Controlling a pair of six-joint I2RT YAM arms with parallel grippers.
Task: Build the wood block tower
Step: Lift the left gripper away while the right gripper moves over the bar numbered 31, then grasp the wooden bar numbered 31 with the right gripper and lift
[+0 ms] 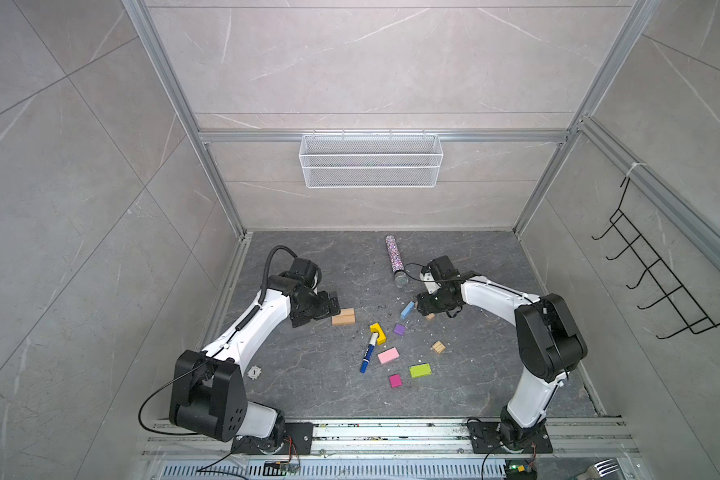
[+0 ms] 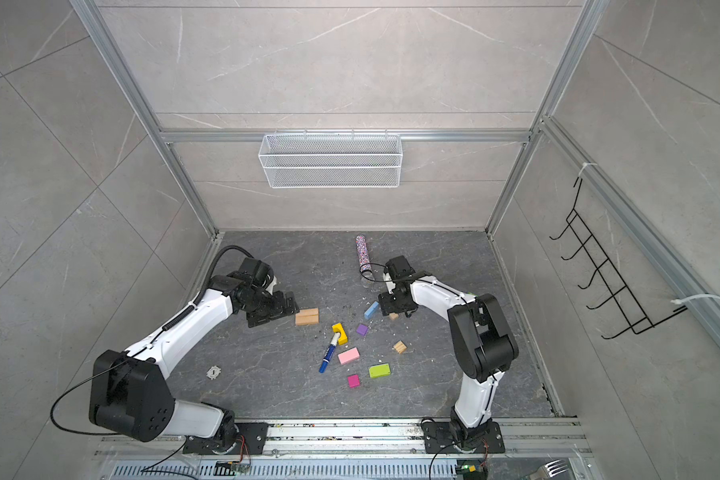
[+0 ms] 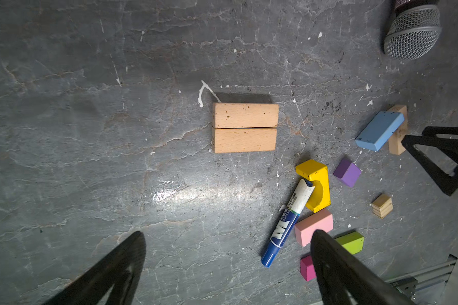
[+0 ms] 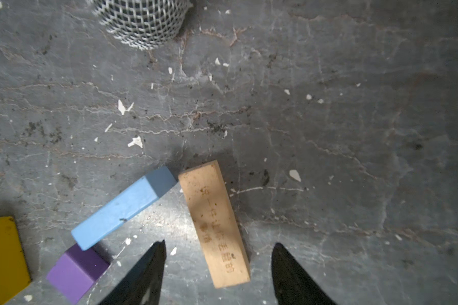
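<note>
Two tan bars [image 1: 343, 316] [image 3: 245, 127] lie side by side, a two-bar base. My left gripper [image 3: 228, 233] hovers open just left of them, holding nothing. My right gripper [image 4: 218, 243] is closing and straddles a third tan bar [image 4: 214, 224] [image 1: 430, 316], with a gap on each side. A light-blue block [image 4: 124, 208] touches that bar's far end. Scattered between the arms lie a purple cube [image 1: 399, 330], yellow arch [image 1: 377, 332], pink block [image 1: 388, 355], lime-green block [image 1: 420, 370], magenta block [image 1: 395, 380] and a small tan cube [image 1: 438, 347].
A blue-and-white marker pen [image 1: 368, 353] pokes into the yellow arch. A glittery microphone [image 1: 395, 259] lies behind my right gripper. A small white disc [image 1: 253, 372] sits by the left arm. A wire basket [image 1: 371, 160] hangs on the back wall.
</note>
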